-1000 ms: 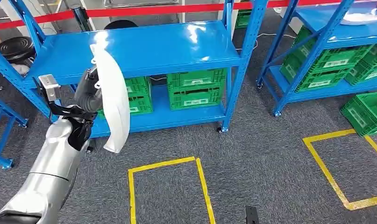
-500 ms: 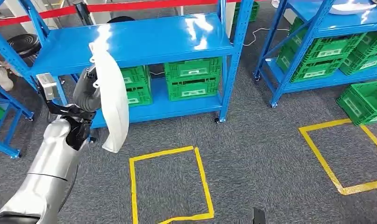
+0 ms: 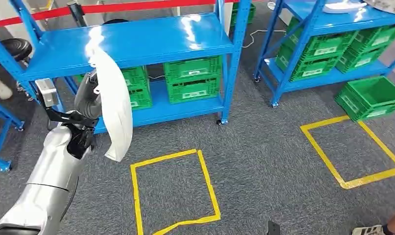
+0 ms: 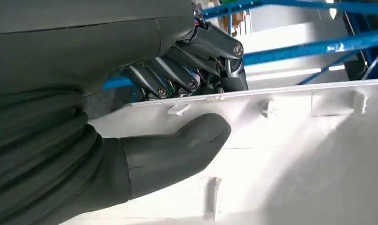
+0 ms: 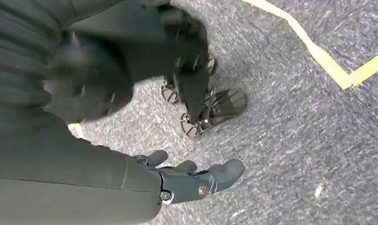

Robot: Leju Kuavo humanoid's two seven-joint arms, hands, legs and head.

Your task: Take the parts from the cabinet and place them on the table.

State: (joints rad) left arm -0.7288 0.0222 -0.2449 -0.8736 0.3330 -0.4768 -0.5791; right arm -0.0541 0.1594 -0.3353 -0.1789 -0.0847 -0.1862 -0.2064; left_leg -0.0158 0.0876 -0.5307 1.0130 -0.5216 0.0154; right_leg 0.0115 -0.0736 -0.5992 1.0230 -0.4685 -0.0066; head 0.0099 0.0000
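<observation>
While green crates (image 3: 193, 78) sit shelved (contents unseen), left hand (image 4: 177, 112) grips white part (image 3: 114, 105).

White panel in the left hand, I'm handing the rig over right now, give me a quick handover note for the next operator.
Left hand: grips the white panel near its upper edge, thumb across its face; the panel hangs upright in front of the blue rack.
Right hand: holds nothing, fingers loosely curled but apart, hanging over the grey carpet.
Done: one part is off the cabinet and in hand.
Left: carry it to the table, which isn't visible here, and set it down. More white parts seem to lie on the farther blue rack.
</observation>
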